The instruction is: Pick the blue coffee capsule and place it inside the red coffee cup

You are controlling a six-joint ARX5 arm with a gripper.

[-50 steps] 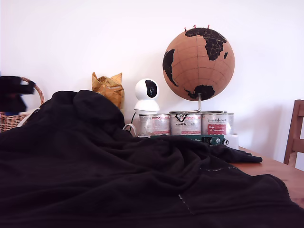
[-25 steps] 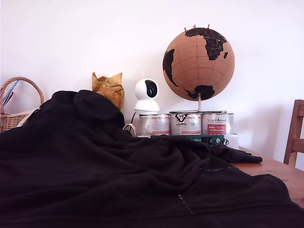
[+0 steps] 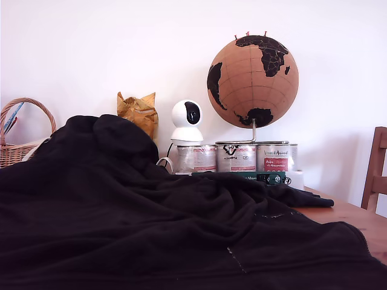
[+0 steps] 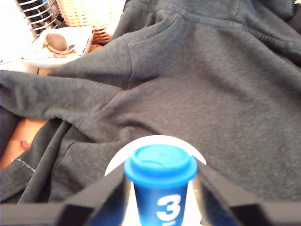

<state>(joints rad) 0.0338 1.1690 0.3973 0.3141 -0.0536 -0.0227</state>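
In the wrist view the capsule is seen close up, between the two dark fingers of the gripper: the jaws are open around it, one at each flank. The capsule is blue, its wider flat end is turned upwards in the picture, and a white "3" is read on its side. Behind it a pale rounded edge is glimpsed; what it belongs to cannot be told. Beyond the capsule a dark cloth is spread in folds and seams across nearly the whole picture. At one corner of that view a wicker basket, a white tray with a brown object on it and a strip of bare wooden table are made out. In the exterior view neither the gripper nor the capsule is shown. The same cloth is heaped over the foreground, rising to a hump towards the exterior view's left. The basket is seen at the far left edge. Behind the cloth a white camera, a crumpled golden bag and three tins are lined up against a white wall, and a cork globe is stood on the tins. Part of a wooden chair is seen at the right edge, with table below it.
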